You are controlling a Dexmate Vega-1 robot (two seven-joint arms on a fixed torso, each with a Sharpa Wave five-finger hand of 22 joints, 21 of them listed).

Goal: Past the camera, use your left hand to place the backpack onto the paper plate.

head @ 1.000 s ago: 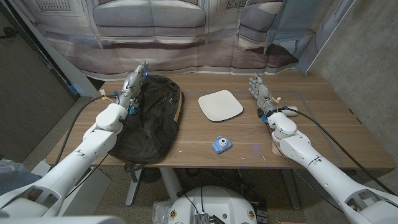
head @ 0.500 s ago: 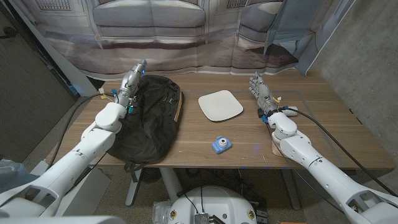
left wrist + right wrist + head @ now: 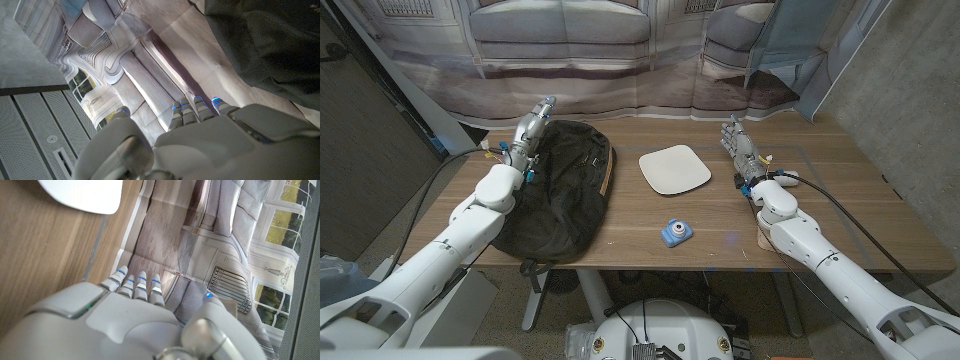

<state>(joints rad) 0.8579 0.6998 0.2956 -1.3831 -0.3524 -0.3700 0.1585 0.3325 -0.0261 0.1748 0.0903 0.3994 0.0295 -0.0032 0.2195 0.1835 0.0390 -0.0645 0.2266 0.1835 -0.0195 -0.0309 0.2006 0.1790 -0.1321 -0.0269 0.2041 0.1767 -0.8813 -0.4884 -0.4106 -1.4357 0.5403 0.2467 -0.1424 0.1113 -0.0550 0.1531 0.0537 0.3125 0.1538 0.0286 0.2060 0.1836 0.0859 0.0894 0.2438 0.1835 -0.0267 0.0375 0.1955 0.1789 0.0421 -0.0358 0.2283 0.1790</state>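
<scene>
A: Near to far, quick. Lower middle of the head view: small blue toy camera [image 3: 674, 233] on the wooden table [image 3: 720, 225], alone, well apart from both hands.

B: Behind it?

A: White paper plate [image 3: 674, 169] at frame centre, nothing on it. Black backpack [image 3: 560, 190] lies left of centre, near the plate but not touching it, its lower end over the table's near edge.

B: Left hand?

A: Left hand [image 3: 531, 129] at upper left, at the backpack's far left corner, fingers pointing toward the printed backdrop [image 3: 620, 50]. Fingers extended, close together; can't tell if they touch the fabric. Left wrist view shows fingertips [image 3: 195, 102] straight, the backpack [image 3: 270, 45] beside them, nothing held.

B: Right hand?

A: Right hand [image 3: 740, 150] right of the plate, apart from it, fingers straight and narrowly spread, holding nothing. Right wrist view: fingertips [image 3: 135, 282] side by side, plate edge [image 3: 85, 195] near.

B: Change from before?

A: Left hand has turned slightly, staying almost in place at the backpack's corner. Backpack, plate, camera and right hand unchanged.
</scene>
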